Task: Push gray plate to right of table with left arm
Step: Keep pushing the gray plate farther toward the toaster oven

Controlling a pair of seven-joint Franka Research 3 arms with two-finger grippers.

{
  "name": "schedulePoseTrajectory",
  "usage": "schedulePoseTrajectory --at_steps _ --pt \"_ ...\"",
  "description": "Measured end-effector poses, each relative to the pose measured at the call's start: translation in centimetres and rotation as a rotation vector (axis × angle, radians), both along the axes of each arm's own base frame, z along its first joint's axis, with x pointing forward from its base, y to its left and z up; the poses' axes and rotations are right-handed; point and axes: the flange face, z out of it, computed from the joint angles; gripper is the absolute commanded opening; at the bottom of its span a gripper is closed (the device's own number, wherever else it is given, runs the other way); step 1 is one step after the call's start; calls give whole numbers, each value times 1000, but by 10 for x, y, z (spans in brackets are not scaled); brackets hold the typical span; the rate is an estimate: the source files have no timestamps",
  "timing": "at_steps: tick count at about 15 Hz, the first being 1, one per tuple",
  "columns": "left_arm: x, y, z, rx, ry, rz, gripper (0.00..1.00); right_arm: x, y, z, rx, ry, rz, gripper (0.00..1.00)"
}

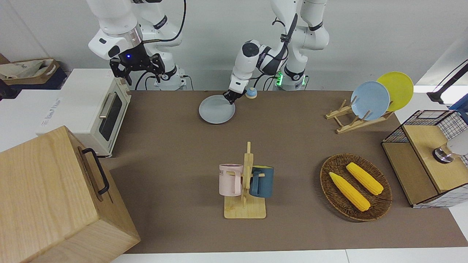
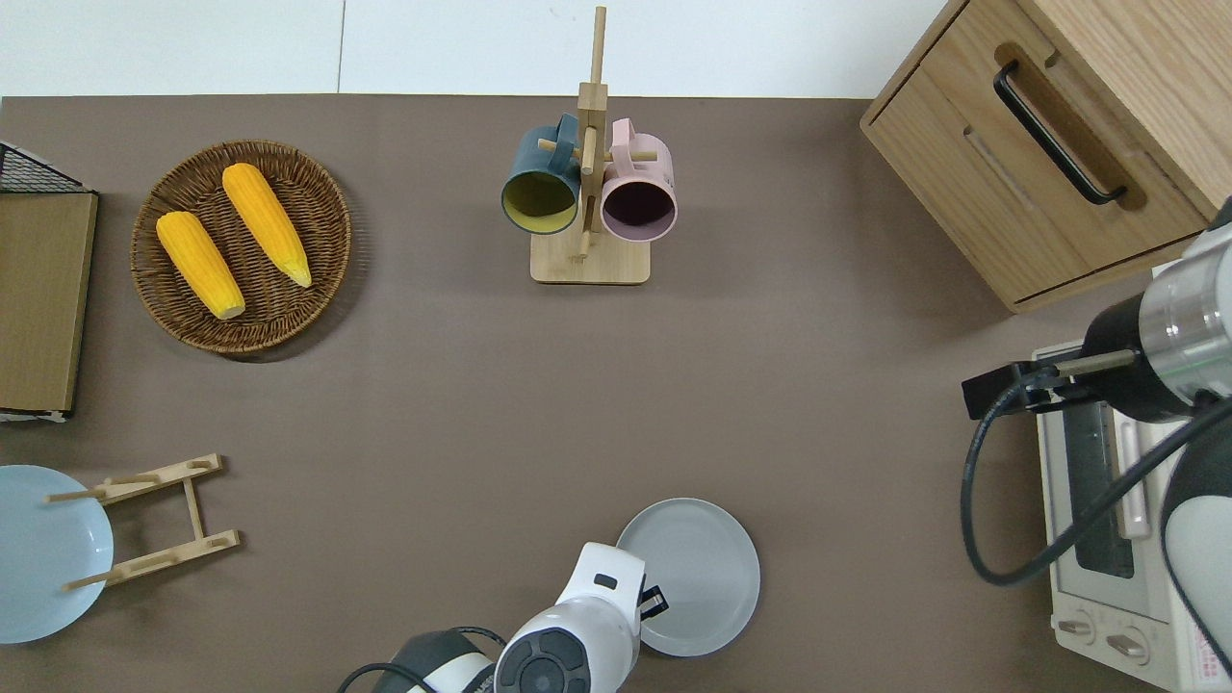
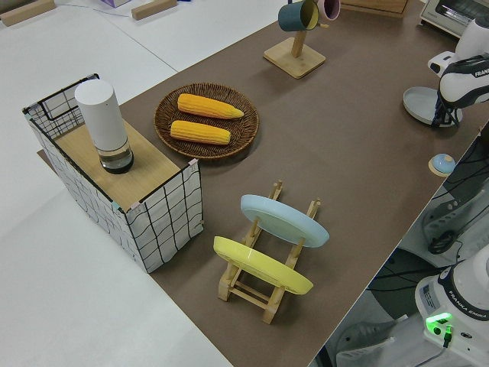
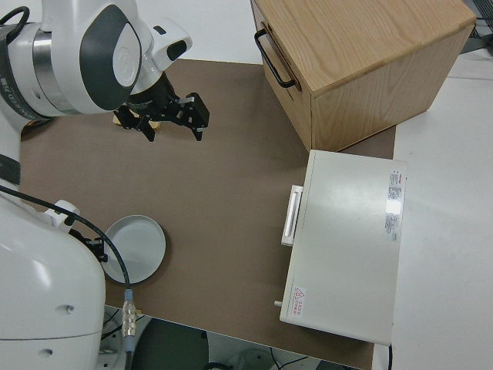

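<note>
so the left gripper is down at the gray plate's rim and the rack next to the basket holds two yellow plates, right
Not quite: the front view shows the rack holding one sky-blue plate and one yellow plate. The left gripper is indeed at the gray plate rim.
</note>
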Motion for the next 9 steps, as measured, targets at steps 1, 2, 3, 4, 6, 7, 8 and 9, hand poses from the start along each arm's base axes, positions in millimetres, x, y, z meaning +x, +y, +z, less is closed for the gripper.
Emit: schedulePoseTrajectory --at_steps 1,2,3,4,6,7,8,9 --pt "-4 -4 -2 1 8 -7 0 0 0 0 0 0 0 983" --pt "-8 -8 -4 1 15 -10 0 0 0 0 0 0 0 983" --pt "-11 -12 -6 0 19 -12 0 0 0 0 0 0 0 983" --pt "-13 -16 -5 -3 22 -14 0 0 0 0 0 0 0 983" --pt "-13 -21 -5 -7 26 -16 0 0 0 0 0 0 0 983" --pt "-12 -24 -5 -11 28 -16 0 0 0 0 0 0 0 983" --pt "-11 -26 -4 -15 31 -14 0 0 0 0 0 0 0 983" --pt "-10 -29 -4 -19 34 -13 0 0 0 0 0 0 0 983"
